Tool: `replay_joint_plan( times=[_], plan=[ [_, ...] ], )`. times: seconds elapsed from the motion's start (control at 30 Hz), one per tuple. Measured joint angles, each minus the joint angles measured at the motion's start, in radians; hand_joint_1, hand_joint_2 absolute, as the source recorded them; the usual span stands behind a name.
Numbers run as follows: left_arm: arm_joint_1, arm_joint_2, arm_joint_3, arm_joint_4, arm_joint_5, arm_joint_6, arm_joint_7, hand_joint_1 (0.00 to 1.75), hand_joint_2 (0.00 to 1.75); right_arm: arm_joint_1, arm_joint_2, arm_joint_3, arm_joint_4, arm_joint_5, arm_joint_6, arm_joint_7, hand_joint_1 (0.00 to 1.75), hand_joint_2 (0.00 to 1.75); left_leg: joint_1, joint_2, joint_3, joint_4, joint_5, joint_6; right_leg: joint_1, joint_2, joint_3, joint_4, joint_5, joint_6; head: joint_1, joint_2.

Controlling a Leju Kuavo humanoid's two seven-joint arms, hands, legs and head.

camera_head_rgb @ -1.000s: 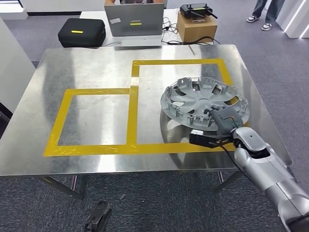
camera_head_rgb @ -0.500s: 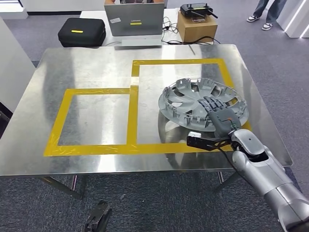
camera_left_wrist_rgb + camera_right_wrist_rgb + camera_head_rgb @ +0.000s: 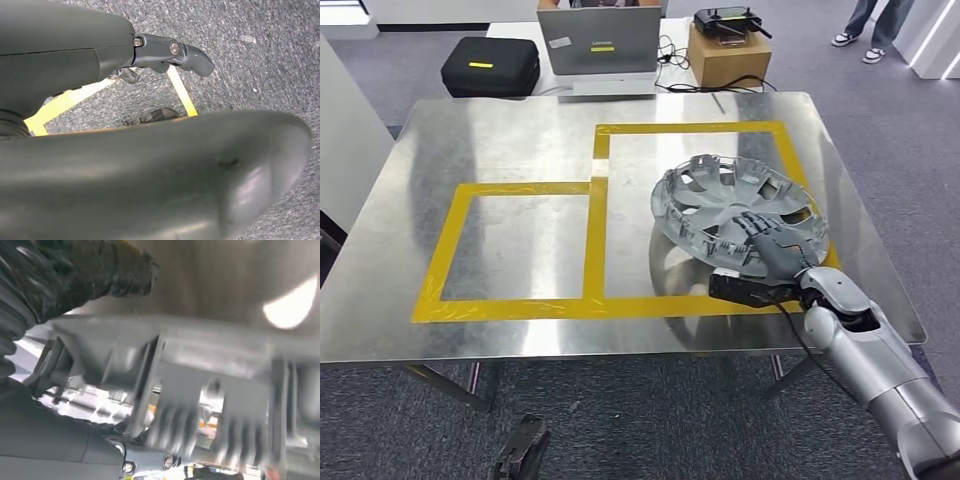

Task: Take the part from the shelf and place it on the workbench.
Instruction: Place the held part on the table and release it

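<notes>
Even overhead light is filling the head view, which is rendering sharply, with the metal workbench [image 3: 509,150] giving off soft glare and mirroring the hubcap [image 3: 739,205] as a dull reflection beneath its near rim. The right wrist view is suffering heavy motion blur across the hubcap ribs, and a bright overexposed patch is burning out one corner. The left wrist view is showing the left hand [image 3: 151,165] dim and out of focus, while the carpet [image 3: 264,55] behind is resolving crisply.

- The part [image 3: 737,210] lies tilted on the table [image 3: 509,140], right side, within the right taped square [image 3: 598,215].
- The right hand [image 3: 767,243] grips its near rim.
- Behind the table: case [image 3: 490,65], laptop [image 3: 598,45], box [image 3: 727,55].
</notes>
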Motion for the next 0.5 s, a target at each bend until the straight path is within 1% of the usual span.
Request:
replay_joint_plan(
  times=[0.2, 0.5],
  plan=[
    [0.003, 0.001, 0.012, 0.000, -0.004, -0.002, 0.000, 0.00, 0.00, -0.006, 0.000, -0.020, 0.015, -0.083, 0.089, 0.051, 0.00, 1.75, 0.000, 0.000, 0.000, 0.000, 0.000, 0.000, 0.000, 0.000, 0.000, 0.000, 0.000, 0.000, 0.000, 0.000],
    [0.005, 0.002, 0.026, 0.000, -0.017, -0.004, 0.000, 0.00, 0.00, -0.025, 0.000, -0.035, 0.058, -0.102, 0.106, 0.054, 0.00, 1.75, 0.000, 0.000, -0.001, 0.000, 0.000, 0.000, 0.000, 0.000, -0.001, 0.000, 0.000, 0.000, 0.000, 0.000]
  ],
)
